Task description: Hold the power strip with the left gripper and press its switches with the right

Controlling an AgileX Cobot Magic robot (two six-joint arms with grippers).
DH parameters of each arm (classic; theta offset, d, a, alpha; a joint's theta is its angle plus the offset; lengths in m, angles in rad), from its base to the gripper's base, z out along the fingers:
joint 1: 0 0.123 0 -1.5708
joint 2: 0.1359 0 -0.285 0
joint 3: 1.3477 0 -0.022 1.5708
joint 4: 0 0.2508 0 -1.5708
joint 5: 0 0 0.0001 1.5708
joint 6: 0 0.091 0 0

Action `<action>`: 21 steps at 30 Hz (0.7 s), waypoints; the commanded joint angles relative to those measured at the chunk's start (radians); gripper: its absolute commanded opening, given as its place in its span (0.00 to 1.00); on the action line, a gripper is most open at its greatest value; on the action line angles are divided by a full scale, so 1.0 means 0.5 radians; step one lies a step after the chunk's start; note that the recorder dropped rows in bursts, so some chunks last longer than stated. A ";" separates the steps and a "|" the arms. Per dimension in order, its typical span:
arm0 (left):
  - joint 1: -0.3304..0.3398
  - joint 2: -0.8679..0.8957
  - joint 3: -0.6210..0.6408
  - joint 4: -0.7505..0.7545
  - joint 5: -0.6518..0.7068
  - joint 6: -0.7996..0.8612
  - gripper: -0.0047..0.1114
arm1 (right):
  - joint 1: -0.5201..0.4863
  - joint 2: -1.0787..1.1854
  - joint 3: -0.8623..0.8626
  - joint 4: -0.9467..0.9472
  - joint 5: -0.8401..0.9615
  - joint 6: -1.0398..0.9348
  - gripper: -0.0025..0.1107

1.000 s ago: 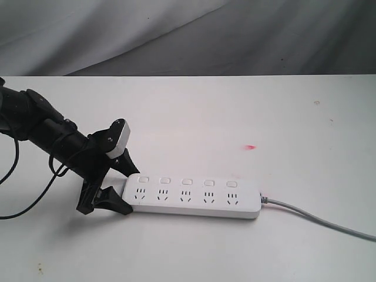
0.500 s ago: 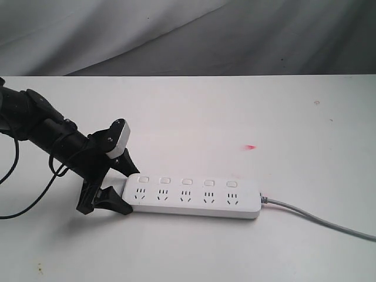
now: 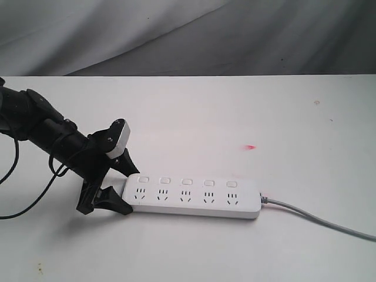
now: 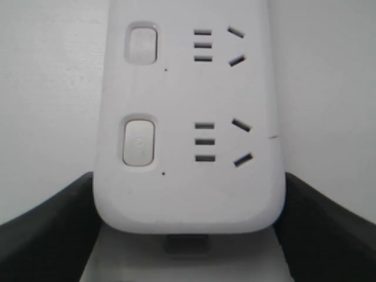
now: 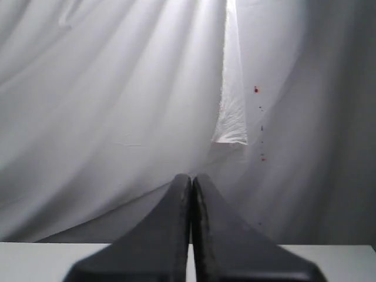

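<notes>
The white power strip [image 3: 194, 198] lies flat on the white table, its grey cord [image 3: 320, 218] trailing off to the right. The row of switches [image 3: 187, 181] runs along its far edge. My left gripper [image 3: 131, 191] is shut on the strip's left end, one black wedge jaw on each long side. In the left wrist view the strip's rounded end [image 4: 188, 117] fills the gap between the jaws, and two switches [image 4: 139, 141] show. My right gripper [image 5: 191, 179] is shut on nothing and faces the grey curtain; it is out of the exterior view.
A small red mark [image 3: 251, 147] sits on the table behind the strip. A thin black cable [image 3: 35, 200] loops from the left arm over the table's left side. A grey cloth backdrop [image 3: 188, 35] hangs behind the table's far edge.
</notes>
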 commanded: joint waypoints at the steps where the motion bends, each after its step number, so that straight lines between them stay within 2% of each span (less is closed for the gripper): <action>1: -0.006 0.007 -0.007 -0.009 0.024 -0.015 0.44 | -0.129 -0.009 0.211 -0.136 -0.094 0.021 0.02; 7: -0.006 0.007 -0.007 -0.009 0.024 -0.015 0.44 | -0.273 -0.011 0.573 -0.334 -0.133 0.023 0.02; 14: -0.006 0.007 -0.007 -0.009 0.021 -0.015 0.44 | -0.277 -0.022 1.025 -0.244 -0.609 0.069 0.02; 21: -0.006 0.007 -0.007 -0.009 0.021 -0.015 0.44 | -0.277 -0.351 1.304 -0.244 -0.668 0.051 0.02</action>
